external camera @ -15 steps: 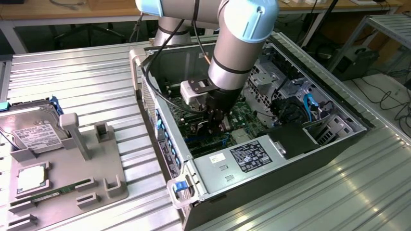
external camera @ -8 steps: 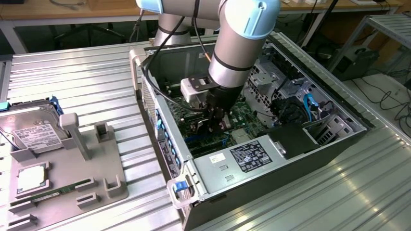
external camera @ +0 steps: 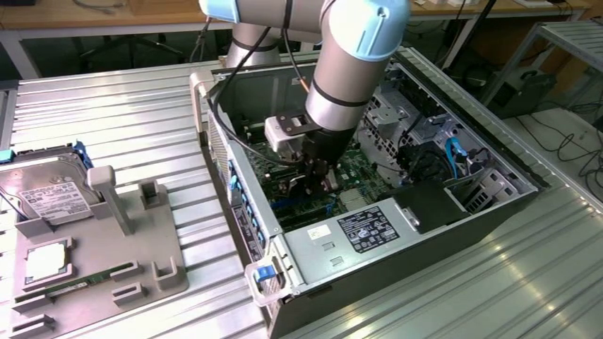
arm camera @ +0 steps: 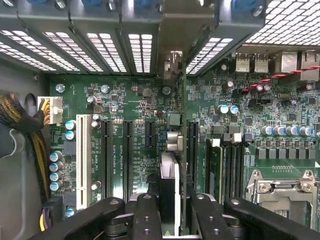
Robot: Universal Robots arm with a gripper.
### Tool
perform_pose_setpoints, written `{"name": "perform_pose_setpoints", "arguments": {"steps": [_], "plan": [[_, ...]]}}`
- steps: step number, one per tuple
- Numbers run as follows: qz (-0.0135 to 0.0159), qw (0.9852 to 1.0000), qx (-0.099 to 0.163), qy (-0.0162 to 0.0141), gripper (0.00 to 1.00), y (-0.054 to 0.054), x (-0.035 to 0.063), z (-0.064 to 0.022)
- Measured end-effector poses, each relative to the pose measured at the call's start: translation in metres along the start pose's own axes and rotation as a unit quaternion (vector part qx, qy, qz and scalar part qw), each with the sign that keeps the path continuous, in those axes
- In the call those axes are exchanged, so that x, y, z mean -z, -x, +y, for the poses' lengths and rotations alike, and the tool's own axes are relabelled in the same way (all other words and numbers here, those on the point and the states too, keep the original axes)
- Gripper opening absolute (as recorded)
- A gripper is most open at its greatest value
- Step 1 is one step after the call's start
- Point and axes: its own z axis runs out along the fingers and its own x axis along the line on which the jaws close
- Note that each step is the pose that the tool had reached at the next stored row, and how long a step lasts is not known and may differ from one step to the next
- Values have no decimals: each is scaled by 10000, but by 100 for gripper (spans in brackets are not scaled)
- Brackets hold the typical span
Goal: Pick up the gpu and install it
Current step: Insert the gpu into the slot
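Hand (arm camera: 170, 210) clamps thin flat gpu (arm camera: 170, 192) edge-on over green motherboard (arm camera: 130, 105) inside open metal case (external camera: 311, 247).

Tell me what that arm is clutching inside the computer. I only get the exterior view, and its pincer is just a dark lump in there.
Observer: In the wrist view the pincer is shut on the gpu, held edge-on between its fingers.
Operator: Where is the card in there?
Observer: It hangs over the motherboard, among long black slots that lie beside one white slot. I cannot tell whether it is seated.
Operator: Anything else near it?
Observer: A bare processor socket with a metal frame sits beyond the slots.
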Motion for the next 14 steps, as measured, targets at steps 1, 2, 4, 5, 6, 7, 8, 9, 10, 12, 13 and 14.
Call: {"name": "perform_pose_setpoints", "arguments": {"steps": [1, 2, 4, 5, 6, 7, 8, 9, 10, 12, 13, 14], "plan": [[-1, 10000, 0, 8, 28, -1, -19, -1], [-1, 10000, 0, 10, 28, -1, -23, -1], [-2, 10000, 0, 11, 28, 0, -18, -1], [-7, 10000, 0, 9, 28, 2, -2, -1], [-7, 10000, 0, 8, 28, 2, 10, 0], [-3, 10000, 0, 10, 28, 2, 25, 1], [-3, 10000, 0, 10, 28, 2, 28, 1], [-2, 10000, 0, 10, 28, 2, 28, 2], [-3, 10000, 0, 10, 28, 2, 27, 2], [-2, 10000, 0, 10, 28, 2, 28, 2], [-2, 10000, 0, 10, 28, 2, 28, 2], [-2, 10000, 0, 10, 28, 2, 28, 2]]}}
